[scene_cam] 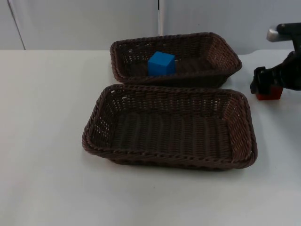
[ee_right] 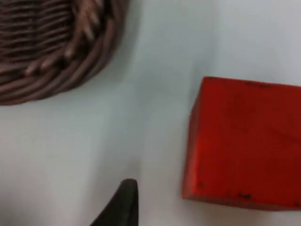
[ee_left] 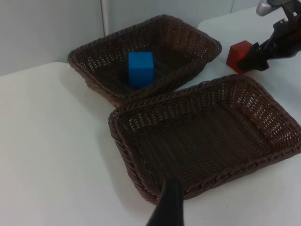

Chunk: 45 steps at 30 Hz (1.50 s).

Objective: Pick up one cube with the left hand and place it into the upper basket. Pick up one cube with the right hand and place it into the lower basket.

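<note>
Brown wicker: two rectangular baskets on the white counter (scene_cam: 42,141). The upper basket (scene_cam: 221,52), at upper centre of the top view, touches the lower basket (scene_cam: 240,141) at centre frame along their adjoining rims. A blue cube (scene_cam: 161,63) rests inside the upper basket, toward its left half. A red cube (scene_cam: 269,93) stands on the counter at the right edge of the frame, beside the right end of the upper basket and outside both. The right gripper (scene_cam: 263,84) is low over the red cube, its fingers (ee_left: 251,56) straddling the cube; they are open and do not press it yet. The left gripper's fingers (ee_left: 167,207) hang above the counter near the lower basket's rim; their state cannot be told.
</note>
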Each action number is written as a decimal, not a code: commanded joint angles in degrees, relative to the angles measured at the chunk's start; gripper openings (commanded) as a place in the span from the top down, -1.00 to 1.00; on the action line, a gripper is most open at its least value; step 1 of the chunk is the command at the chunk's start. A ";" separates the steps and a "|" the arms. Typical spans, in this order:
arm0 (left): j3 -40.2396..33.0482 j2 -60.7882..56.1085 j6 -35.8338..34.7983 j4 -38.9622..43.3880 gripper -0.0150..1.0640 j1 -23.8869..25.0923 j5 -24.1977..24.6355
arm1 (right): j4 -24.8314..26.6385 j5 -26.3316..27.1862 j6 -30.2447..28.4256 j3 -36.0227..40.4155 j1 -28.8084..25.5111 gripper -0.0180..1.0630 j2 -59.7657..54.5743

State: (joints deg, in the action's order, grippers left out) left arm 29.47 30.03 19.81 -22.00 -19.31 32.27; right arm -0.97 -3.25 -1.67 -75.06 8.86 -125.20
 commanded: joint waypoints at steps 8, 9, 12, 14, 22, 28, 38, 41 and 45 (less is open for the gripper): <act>-0.22 -0.34 -0.25 0.18 -0.35 0.06 -1.29 | -0.18 1.61 -0.56 -4.69 -0.20 -0.88 -4.07; -0.22 -0.34 -0.25 0.18 -0.35 0.06 -1.29 | -0.02 1.72 -0.56 -4.85 -0.20 -0.81 -4.24; -0.22 -0.34 -0.25 0.18 -0.35 0.06 -1.29 | -0.02 1.72 -0.45 -5.10 -0.20 -0.59 -4.49; -0.22 -0.34 -0.25 0.15 -0.35 0.06 -1.29 | -0.02 1.72 -0.45 -5.10 -0.20 -0.21 -4.49; -0.22 -0.34 -0.25 0.15 -0.35 0.06 -1.81 | -0.02 -4.87 -0.45 -5.10 -0.20 0.97 -1.74; -0.22 -0.34 -0.25 0.15 -0.35 0.06 -1.81 | -0.39 -16.15 -0.97 -5.10 -0.29 0.97 3.42; -0.22 -0.34 -0.25 0.15 -0.35 0.06 -1.56 | -0.39 -32.86 -3.63 -5.10 -0.29 0.97 14.35; -0.22 -0.34 -0.25 0.15 -0.35 0.06 -1.32 | -0.27 -35.38 -4.72 -5.10 -0.29 0.97 17.52; -0.22 -0.34 -0.25 0.15 -0.35 0.06 -1.32 | -0.27 -37.53 -5.30 -5.10 -0.18 0.97 20.78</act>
State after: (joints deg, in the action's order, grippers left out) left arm 29.47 30.03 19.81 -22.00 -19.31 31.05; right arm -0.97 -39.72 -6.15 -79.99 8.87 -106.12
